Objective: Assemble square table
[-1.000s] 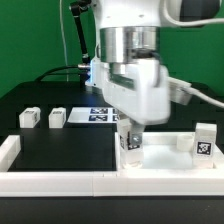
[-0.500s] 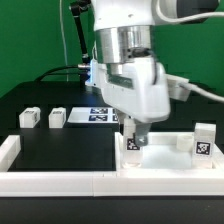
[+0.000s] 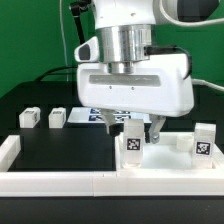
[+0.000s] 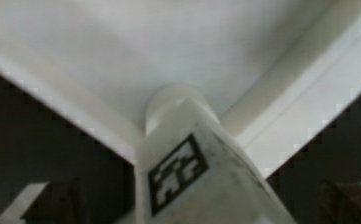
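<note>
The square tabletop (image 3: 172,156) is a thick white slab lying at the exterior view's right, against the front wall. One white tagged leg (image 3: 131,143) stands upright on its left part. My gripper (image 3: 132,127) hangs right over this leg, open, with one grey finger (image 3: 109,122) on each side and a gap to the leg. In the wrist view the leg (image 4: 189,160) rises toward the camera from the white tabletop (image 4: 177,45). A second leg (image 3: 204,141) stands at the slab's right edge. Two more legs (image 3: 29,117) (image 3: 58,117) lie on the black table at the left.
A low white border wall (image 3: 60,181) runs along the front and turns up at the left corner (image 3: 8,150). The marker board (image 3: 92,115) lies flat behind my hand. Cables hang behind the arm before a green backdrop.
My jaws have opened and let go of the upright leg. The hand has turned about its vertical axis, so its broad side now faces the exterior camera. The leg stays standing.
</note>
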`<action>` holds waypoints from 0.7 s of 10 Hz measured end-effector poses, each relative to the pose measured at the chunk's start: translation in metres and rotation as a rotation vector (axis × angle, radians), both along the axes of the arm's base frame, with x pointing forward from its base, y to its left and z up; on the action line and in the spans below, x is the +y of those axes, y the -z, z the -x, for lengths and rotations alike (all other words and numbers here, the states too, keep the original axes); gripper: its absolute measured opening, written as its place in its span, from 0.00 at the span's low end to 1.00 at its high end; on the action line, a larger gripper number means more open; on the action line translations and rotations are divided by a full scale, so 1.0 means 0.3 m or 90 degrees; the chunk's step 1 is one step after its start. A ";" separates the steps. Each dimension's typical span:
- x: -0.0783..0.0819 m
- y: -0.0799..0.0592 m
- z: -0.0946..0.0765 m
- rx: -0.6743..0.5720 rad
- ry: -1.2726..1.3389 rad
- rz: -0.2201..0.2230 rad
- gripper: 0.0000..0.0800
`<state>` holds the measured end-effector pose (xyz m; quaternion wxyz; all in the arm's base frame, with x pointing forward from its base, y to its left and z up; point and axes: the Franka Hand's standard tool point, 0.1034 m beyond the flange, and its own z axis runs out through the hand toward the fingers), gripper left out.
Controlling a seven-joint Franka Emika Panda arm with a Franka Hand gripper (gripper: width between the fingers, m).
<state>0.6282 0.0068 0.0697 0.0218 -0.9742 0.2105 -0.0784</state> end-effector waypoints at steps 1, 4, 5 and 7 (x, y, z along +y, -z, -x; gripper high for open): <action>0.007 -0.024 -0.019 -0.001 -0.097 0.019 0.81; 0.003 -0.021 -0.017 -0.002 -0.114 0.024 0.81; 0.003 -0.021 -0.017 -0.002 -0.112 0.024 0.67; 0.001 -0.019 -0.016 -0.001 -0.031 0.010 0.50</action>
